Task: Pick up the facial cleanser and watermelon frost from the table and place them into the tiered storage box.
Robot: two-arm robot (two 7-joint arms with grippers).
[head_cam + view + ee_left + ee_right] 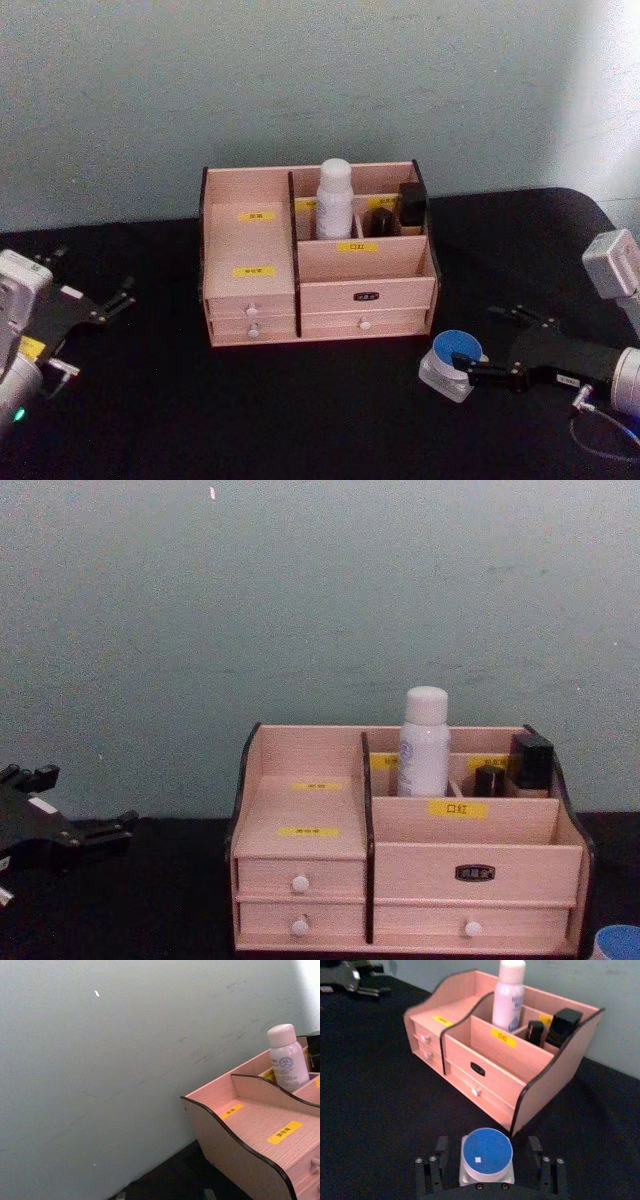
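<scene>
Three bottles, one jar (one organiser)

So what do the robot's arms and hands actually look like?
The left gripper has flat black fingers on a white wrist block with a yellow sticker and a small green light. The right gripper has matching black fingers, a white rounded wrist, a pale grey box and a thin looping cable.

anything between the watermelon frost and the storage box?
No: bare black table between the watermelon frost and the tiered storage box, per the right wrist view. The right gripper straddles the jar, open; the left gripper idles at far left.
</scene>
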